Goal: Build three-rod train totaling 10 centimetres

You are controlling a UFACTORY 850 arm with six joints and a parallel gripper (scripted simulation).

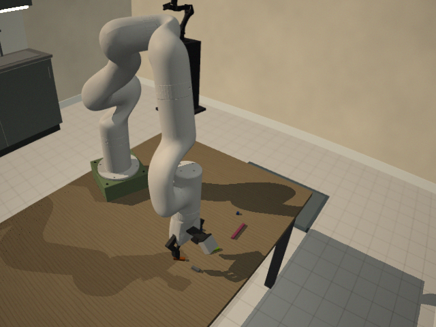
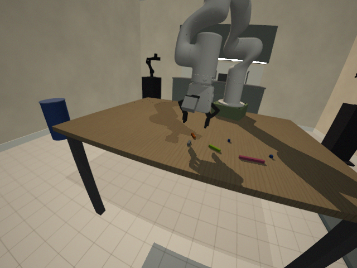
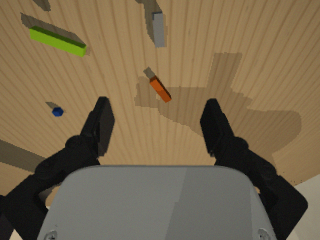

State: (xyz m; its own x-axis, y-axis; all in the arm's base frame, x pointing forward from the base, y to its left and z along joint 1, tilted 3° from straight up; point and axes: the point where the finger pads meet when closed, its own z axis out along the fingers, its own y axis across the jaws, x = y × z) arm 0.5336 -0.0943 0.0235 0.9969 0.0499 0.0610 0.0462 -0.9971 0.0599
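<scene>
My gripper [image 1: 188, 246] [image 2: 195, 124] [image 3: 158, 109] is open and empty, above the table on the base side of the orange rod. The orange rod [image 1: 180, 258] [image 2: 193, 135] [image 3: 160, 90] lies flat, slanted in the wrist view. The grey rod [image 1: 195, 268] [image 2: 189, 142] [image 3: 158, 30] lies apart from it, at another angle. The lime rod [image 1: 216, 248] [image 2: 215, 148] [image 3: 57, 42] lies apart, partly hidden in the top view. A long pink rod [image 1: 238, 230] [image 2: 251, 159] lies farther along. One small blue piece [image 2: 228, 140] [image 3: 57, 111] lies near the lime rod, another small blue piece [image 1: 238, 212] [image 2: 270, 156] near the pink rod.
The wooden table [image 1: 133, 225] [image 2: 121, 138] carries the green base block [image 1: 122, 190] [image 2: 230, 111] of the arm at its back. The table's front edge runs beyond the grey, lime and pink rods. Arm shadows cross the table top.
</scene>
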